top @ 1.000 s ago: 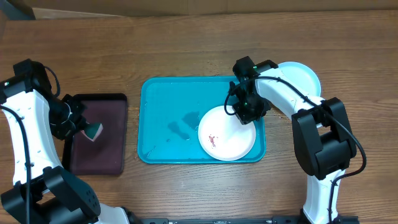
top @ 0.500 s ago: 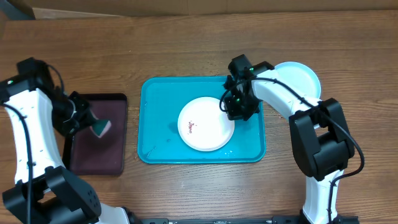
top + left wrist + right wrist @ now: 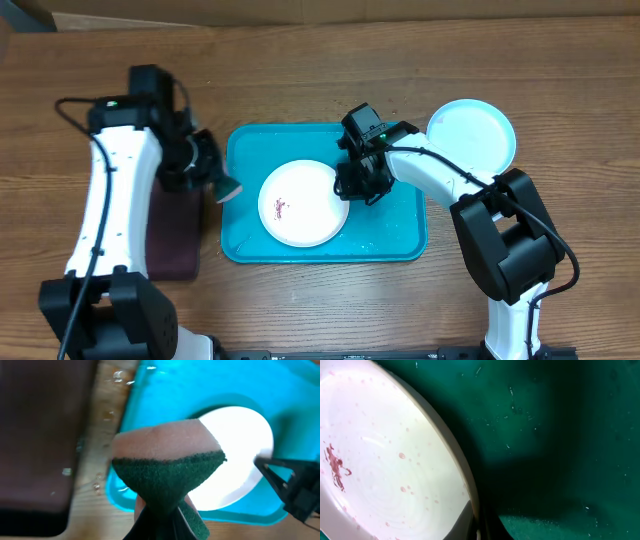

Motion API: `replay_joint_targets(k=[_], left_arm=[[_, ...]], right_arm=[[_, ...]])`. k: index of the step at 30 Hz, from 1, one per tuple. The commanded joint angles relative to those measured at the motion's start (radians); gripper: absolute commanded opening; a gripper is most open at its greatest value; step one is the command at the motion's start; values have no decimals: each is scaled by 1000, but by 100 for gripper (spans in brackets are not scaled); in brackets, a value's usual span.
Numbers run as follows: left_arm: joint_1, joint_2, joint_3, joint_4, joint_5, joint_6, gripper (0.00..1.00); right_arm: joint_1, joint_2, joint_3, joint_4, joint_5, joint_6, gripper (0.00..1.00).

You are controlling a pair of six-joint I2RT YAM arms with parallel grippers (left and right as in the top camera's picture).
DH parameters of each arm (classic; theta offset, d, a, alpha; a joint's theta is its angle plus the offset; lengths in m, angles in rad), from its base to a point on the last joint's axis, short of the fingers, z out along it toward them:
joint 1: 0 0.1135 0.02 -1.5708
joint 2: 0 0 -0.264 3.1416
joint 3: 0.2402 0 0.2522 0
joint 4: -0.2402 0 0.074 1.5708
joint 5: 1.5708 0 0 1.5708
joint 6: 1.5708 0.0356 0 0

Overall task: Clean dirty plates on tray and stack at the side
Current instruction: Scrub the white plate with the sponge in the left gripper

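Observation:
The white plate (image 3: pixel 303 203) lies on the turquoise tray (image 3: pixel 400 235), left of centre, with a reddish smear (image 3: pixel 280 208) on it. My right gripper (image 3: pixel 351 188) is shut on the plate's right rim; the right wrist view shows the rim (image 3: pixel 465 485) pinched between the fingers (image 3: pixel 479 527). My left gripper (image 3: pixel 213 176) is shut on a green-and-pink sponge (image 3: pixel 229 189) over the tray's left edge, just left of the plate. In the left wrist view the sponge (image 3: pixel 167 467) hangs before the plate (image 3: pixel 240 455). A light aqua plate (image 3: pixel 472 135) sits on the table at the right. The yellow-green plate is out of view.
A dark maroon tray (image 3: pixel 172 240) lies left of the turquoise tray, partly under my left arm. Water drops sit on the wood between the two trays (image 3: pixel 102 480). A cardboard edge (image 3: pixel 180 18) runs along the table's back.
My right gripper has dragged the white plate leftward across the tray. My left arm has swung right from over the maroon tray, carrying the sponge to the tray's left edge.

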Motion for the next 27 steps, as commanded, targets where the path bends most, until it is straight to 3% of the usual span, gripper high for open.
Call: replay_joint_targets(k=[1, 15, 21, 27], left_arm=[[-67, 5, -8, 21, 19, -13, 4], [-254, 8, -213, 252, 24, -126, 4], [-269, 8, -301, 404, 154, -141, 4], [-291, 8, -341, 514, 146, -280, 4]], right_arm=[[4, 13, -32, 5, 29, 24, 4], [5, 13, -32, 36, 29, 98, 4], [5, 13, -32, 38, 29, 98, 4], [5, 13, -32, 40, 37, 98, 4]])
